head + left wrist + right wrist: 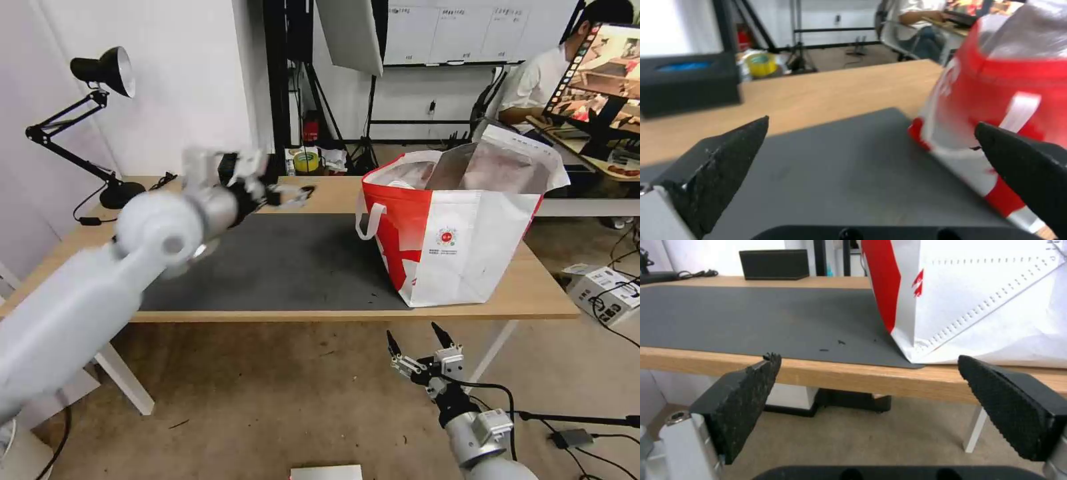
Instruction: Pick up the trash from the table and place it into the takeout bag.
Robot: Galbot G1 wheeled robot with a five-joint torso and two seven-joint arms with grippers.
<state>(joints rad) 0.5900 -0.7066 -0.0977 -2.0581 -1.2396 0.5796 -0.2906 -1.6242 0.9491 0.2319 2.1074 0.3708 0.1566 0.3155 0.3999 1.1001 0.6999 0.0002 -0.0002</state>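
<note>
Our empty claws, one full bag

Our left gripper (pixel 871 156), spread wide, holds nothing; the boxy red-and-white takeout bag (pixel 460 233) stands beside it at the edge of the dark grey mat (pixel 280 263). We should look carefully for leftover trash. Our right gripper (pixel 421 341), also spread, hangs in front of one light-wood table (pixel 533 293).

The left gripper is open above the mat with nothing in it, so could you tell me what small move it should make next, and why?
Probably draw the left gripper back from the bag. It is open and holds nothing, and a few small dark bits show on the mat.
</note>
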